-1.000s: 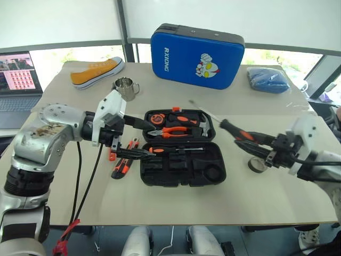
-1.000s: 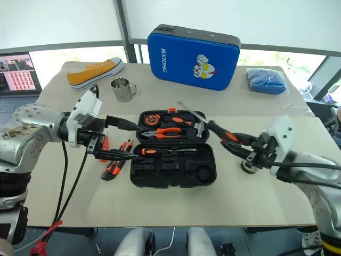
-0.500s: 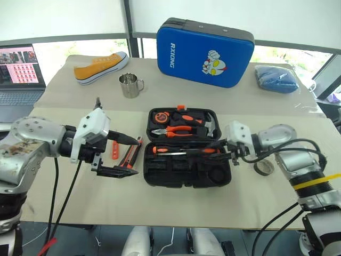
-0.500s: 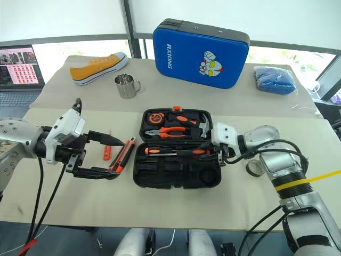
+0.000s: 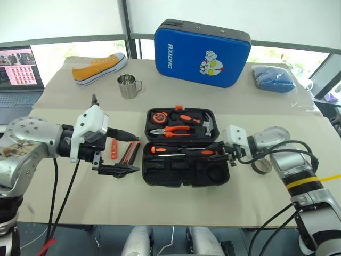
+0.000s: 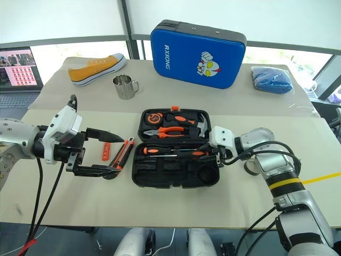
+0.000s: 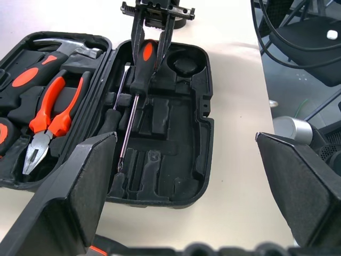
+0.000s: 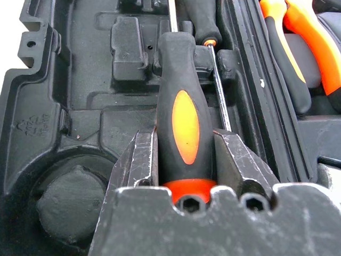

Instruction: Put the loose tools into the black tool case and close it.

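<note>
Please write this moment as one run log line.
right end effector: shut on screwdriver, over black tool case | left end effector: open, empty | utility knife, tape roll: on table

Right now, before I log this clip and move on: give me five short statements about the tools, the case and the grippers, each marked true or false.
1. The black tool case lies open. True.
2. The right gripper is empty. False: it is shut on a screwdriver over the case's slots.
3. The left gripper is open and holds nothing. True.
4. The utility knife is already in the case. False: it lies on the table, left of the case.
5. The tape roll fills the round slot. False: it lies right of the case.
</note>
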Robot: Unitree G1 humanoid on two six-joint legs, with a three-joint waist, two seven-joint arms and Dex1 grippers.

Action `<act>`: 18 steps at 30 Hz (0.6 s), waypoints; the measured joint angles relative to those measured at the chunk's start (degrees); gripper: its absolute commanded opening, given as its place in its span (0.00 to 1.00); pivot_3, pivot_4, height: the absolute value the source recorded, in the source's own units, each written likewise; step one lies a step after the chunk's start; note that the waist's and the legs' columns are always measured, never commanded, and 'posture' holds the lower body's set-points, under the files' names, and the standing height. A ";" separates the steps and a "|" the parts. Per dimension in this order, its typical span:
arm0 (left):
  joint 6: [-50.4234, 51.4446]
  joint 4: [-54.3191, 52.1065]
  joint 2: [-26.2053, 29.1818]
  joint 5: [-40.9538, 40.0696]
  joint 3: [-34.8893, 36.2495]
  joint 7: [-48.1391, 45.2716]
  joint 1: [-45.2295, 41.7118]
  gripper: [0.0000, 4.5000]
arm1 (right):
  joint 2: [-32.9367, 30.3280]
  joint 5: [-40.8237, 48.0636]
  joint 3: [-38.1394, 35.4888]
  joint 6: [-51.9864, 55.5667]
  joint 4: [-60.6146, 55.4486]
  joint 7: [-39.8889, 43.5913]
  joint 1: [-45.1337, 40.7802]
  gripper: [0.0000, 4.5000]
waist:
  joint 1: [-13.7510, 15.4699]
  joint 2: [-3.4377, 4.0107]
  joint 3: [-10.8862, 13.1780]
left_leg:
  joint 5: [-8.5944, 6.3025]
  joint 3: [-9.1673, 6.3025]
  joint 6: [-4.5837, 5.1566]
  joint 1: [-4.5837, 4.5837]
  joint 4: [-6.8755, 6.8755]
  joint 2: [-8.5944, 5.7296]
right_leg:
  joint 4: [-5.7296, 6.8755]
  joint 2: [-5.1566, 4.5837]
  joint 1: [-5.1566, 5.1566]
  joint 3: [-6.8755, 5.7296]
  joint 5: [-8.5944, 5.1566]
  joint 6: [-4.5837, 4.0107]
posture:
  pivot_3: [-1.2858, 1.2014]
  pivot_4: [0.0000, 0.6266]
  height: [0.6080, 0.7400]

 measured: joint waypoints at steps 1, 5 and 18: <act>0.00 0.01 0.02 -0.03 0.00 0.04 0.00 1.00 | 0.00 0.00 -0.08 -0.31 0.28 0.00 0.02 0.23 | 0.03 0.00 0.00 | 0.00 0.00 0.00 0.00 0.01 0.00 | 0.00 0.00 0.01 0.00 0.00 0.00 | 0.52 0.24 0.99; -0.05 0.01 0.02 -0.10 -0.03 0.36 -0.02 1.00 | -0.17 -0.47 -0.45 -0.80 1.97 -0.27 -0.02 0.23 | 0.00 0.00 0.00 | 0.00 0.00 0.00 0.01 0.01 0.00 | 0.00 0.01 0.00 0.00 0.00 0.00 | 0.52 0.24 0.99; -1.31 1.17 0.01 0.01 -1.45 0.54 -1.06 1.00 | -0.09 -0.60 -1.42 -0.89 3.12 0.64 -0.08 0.45 | -0.14 0.00 0.00 | 0.00 0.01 0.00 0.01 0.01 -0.01 | 0.01 0.03 -0.01 0.00 0.00 0.00 | 0.52 0.24 0.99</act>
